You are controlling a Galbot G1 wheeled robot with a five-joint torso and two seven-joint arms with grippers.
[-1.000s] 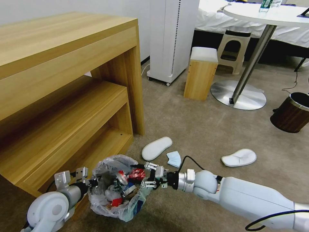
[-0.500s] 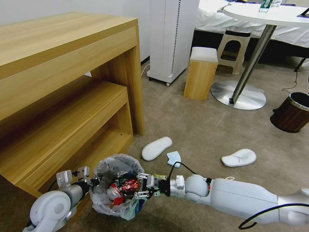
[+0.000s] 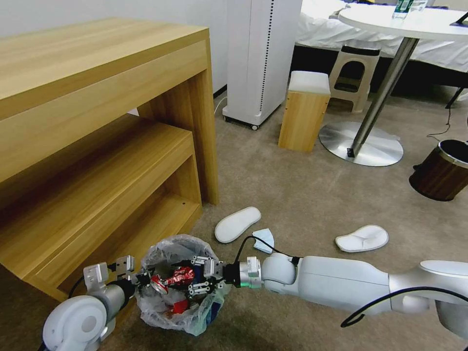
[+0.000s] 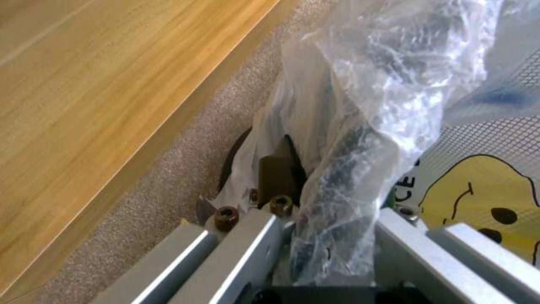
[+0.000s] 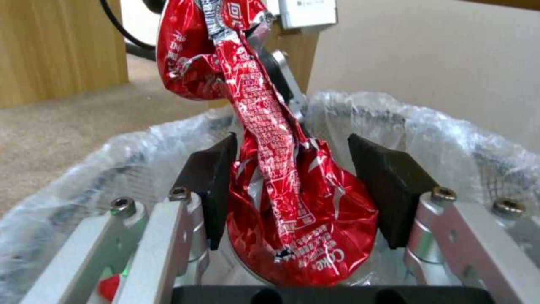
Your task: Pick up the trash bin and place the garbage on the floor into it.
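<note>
I observed left hand [image 3: 138, 278] clamped on trash bin [image 3: 178, 312] rim, right hand [image 3: 192, 279] closed above it, crushed red Coke can held between its fingers, touching both pads.

The wooden shelf unit [image 3: 97, 161] stands just beside the trash bin [image 3: 178, 312], blocking that side. Open carpet [image 3: 302, 195] lies beyond, broken by two slippers [image 3: 237, 224] and a face mask [image 3: 263, 240].

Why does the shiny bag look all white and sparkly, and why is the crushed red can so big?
In the left wrist view, light glints off the crinkled liner of the trash bin, washing it white. In the right wrist view, the crushed red can is held close to the lens between the right gripper pads, so it looms large. In the head view, straight furniture edges bow slightly.
</note>
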